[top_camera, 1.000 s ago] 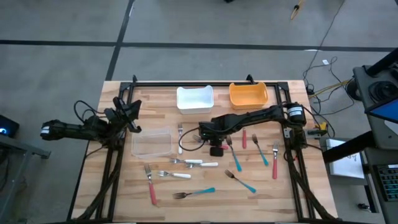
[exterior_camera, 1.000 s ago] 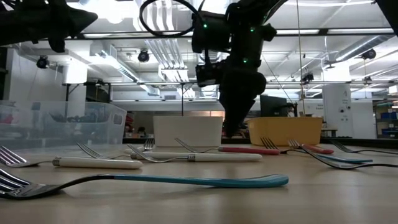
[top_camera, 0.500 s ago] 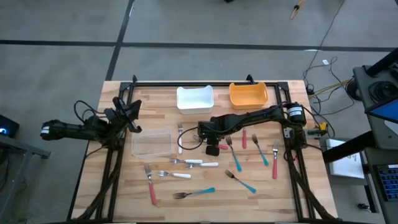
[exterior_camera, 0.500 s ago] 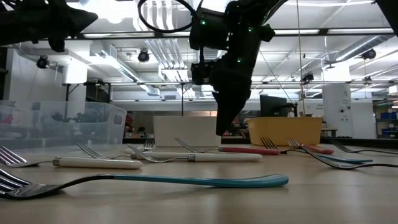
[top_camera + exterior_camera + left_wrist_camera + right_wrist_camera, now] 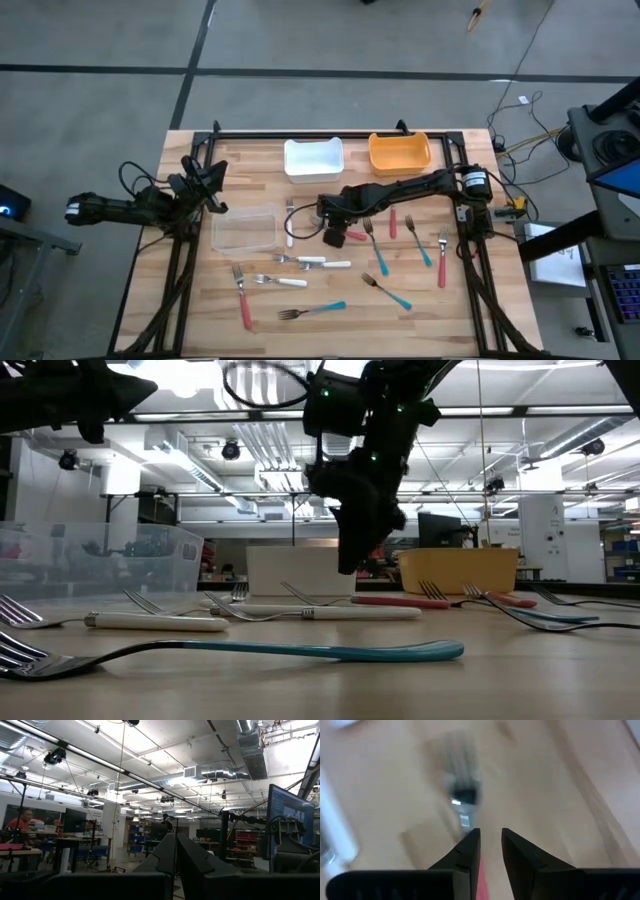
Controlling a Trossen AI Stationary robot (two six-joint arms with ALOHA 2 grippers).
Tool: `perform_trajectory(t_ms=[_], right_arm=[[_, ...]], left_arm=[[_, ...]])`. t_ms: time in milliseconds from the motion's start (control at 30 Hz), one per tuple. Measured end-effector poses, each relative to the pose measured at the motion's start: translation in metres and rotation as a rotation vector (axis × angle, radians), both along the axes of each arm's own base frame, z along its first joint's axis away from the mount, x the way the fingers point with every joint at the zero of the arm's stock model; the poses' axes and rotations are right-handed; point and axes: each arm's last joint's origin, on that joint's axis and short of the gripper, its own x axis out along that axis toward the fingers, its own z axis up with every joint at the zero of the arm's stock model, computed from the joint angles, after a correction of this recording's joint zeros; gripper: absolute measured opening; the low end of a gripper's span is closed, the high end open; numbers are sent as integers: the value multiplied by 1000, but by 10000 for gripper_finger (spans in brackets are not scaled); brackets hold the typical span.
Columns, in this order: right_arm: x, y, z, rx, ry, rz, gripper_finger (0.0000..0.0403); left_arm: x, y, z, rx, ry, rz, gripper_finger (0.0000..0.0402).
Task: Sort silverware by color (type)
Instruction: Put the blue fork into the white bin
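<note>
**Right gripper above a red fork on the tabletop**

A wooden tabletop (image 5: 420, 300) is seen on a grey concrete floor (image 5: 100, 100); beyond it lies a workshop with ceiling ducts, desks and monitors, where a person (image 5: 19, 820) sits. No legible writing is seen. A white bin (image 5: 314, 158), an orange bin (image 5: 400, 152) and a clear bin (image 5: 244, 230) are set on the tabletop among scattered forks (image 5: 300, 262). A red fork (image 5: 465, 805) lies on the tabletop beneath the part-open right gripper (image 5: 333, 228) jaws, its head pointing ahead, near the centre. The left gripper (image 5: 212, 175) is parked at the left edge, jaws pressed together.
</note>
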Motion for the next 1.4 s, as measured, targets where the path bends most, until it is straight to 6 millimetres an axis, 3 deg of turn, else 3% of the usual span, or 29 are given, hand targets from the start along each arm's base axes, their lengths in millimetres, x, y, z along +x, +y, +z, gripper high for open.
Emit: perform_trajectory(t_ms=[167, 400, 533, 667, 967, 1400], right_arm=[[-25, -12, -2, 97, 212, -275, 70], [-53, -1, 9, 10, 413, -347, 70], [-65, 7, 14, 11, 416, -365, 70], [-80, 11, 7, 93, 428, -379, 69], [-90, 17, -14, 295, 240, -400, 74], [-93, 25, -30, 333, 211, -417, 189]], left_arm=[[0, 0, 0, 0, 0, 0, 0], [0, 0, 0, 1, 1, 0, 0], [0, 0, 0, 2, 2, 1, 0], [0, 0, 0, 2, 2, 1, 0], [0, 0, 0, 1, 3, 2, 0], [0, 1, -1, -7, 14, 25, 0]])
